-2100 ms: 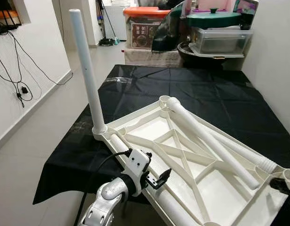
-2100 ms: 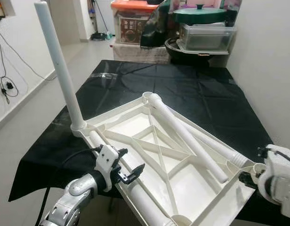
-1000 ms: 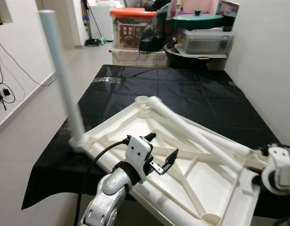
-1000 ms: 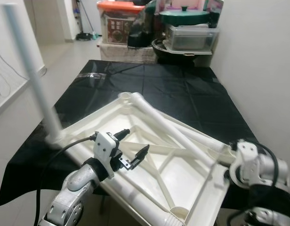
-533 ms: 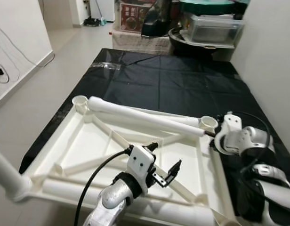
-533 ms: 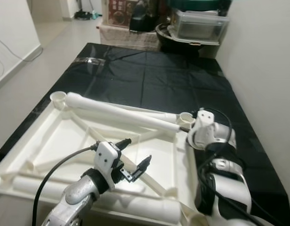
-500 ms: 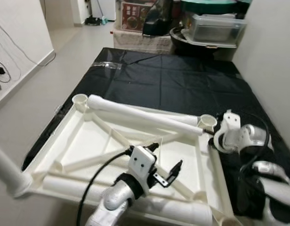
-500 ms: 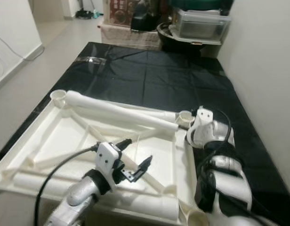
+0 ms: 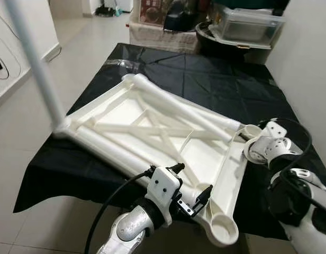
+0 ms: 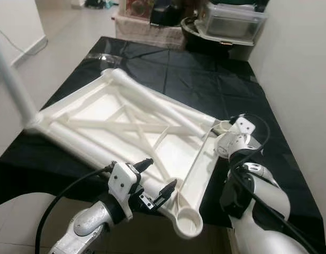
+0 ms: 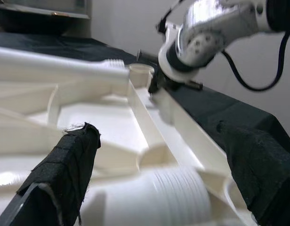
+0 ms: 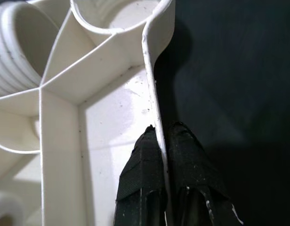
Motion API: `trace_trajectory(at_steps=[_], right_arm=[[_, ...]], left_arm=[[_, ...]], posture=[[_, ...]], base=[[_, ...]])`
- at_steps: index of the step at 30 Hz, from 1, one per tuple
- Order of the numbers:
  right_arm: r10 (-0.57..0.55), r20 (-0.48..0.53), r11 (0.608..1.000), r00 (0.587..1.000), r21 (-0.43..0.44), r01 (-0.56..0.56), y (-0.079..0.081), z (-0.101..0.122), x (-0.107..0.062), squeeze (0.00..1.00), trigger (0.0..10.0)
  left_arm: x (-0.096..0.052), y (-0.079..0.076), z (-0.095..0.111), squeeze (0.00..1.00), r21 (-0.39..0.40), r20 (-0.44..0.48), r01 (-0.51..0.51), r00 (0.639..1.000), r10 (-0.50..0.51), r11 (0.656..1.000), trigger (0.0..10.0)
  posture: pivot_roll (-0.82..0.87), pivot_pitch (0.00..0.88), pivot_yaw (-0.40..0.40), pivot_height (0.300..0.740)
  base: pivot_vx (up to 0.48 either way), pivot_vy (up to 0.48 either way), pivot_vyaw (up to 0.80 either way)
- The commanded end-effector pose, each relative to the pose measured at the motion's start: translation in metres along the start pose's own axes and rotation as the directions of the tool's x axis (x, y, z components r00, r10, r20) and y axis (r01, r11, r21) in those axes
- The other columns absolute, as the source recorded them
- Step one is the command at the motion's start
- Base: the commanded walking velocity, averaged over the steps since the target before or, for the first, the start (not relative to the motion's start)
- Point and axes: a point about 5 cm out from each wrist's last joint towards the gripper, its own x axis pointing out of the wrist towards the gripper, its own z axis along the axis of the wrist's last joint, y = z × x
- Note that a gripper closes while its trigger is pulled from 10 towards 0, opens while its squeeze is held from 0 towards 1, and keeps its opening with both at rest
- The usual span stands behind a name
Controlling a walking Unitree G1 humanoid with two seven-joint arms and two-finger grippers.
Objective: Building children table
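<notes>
An upside-down white plastic tabletop (image 9: 152, 124) lies slantwise on the black-clothed table (image 9: 195, 84). One white leg (image 9: 36, 69) stands upright in its left corner. Three loose legs lie on it, one across the ribs (image 9: 179, 108), one along the near edge (image 9: 105, 145) and one along the far edge. My right gripper (image 12: 163, 129) is shut on the thin rim of the tabletop beside an empty corner socket (image 12: 116, 16). My left gripper (image 9: 192, 182) hovers open over the near edge, its padded fingers (image 11: 65, 174) spread wide above the threaded end of the near leg (image 11: 154, 200).
The tabletop's near corner socket (image 9: 221, 230) juts past the table's front edge. Storage bins and a pot (image 9: 242, 26) crowd the far end. A white wall runs close on the right. Open tiled floor (image 9: 78, 37) lies to the left.
The tabletop has swung round on the cloth, with my right gripper still on its rim; its near corner now overhangs the front edge. The camera view has also shifted.
</notes>
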Motion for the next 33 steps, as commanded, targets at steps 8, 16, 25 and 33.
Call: trace_trajectory(at_steps=[8,16,25,33], right_arm=[[0.169,0.209,0.983,0.963,0.035,-0.180,0.030,0.042,-0.021,0.47,10.0],[0.113,0.192,0.989,0.975,0.077,-0.129,0.022,0.030,-0.013,0.00,10.0],[0.247,0.333,0.969,0.910,-0.068,-0.238,0.029,0.045,-0.019,0.00,10.0],[0.507,0.470,0.853,0.723,-0.392,-0.343,0.009,0.013,-0.039,0.00,10.0]], left_arm=[[-0.003,-0.006,-0.003,0.00,-0.009,-0.039,0.017,0.999,-0.018,1.000,10.0],[-0.005,-0.006,-0.002,0.00,-0.009,-0.047,0.012,0.999,-0.013,1.000,10.0],[-0.005,-0.002,-0.002,0.00,-0.006,-0.054,-0.002,0.999,0.001,1.000,10.0],[-0.008,0.010,-0.006,0.00,0.039,-0.070,-0.046,0.996,0.049,0.998,10.0]], posture=[[0.05,0.092,-0.173,0.740],[0.05,0.107,-0.172,0.740],[0.06,0.106,-0.164,0.740],[0.06,0.085,-0.138,0.740]], base=[[0.000,0.000,0.00],[0.000,0.000,0.00],[0.000,0.000,0.00],[0.000,0.000,0.00]])
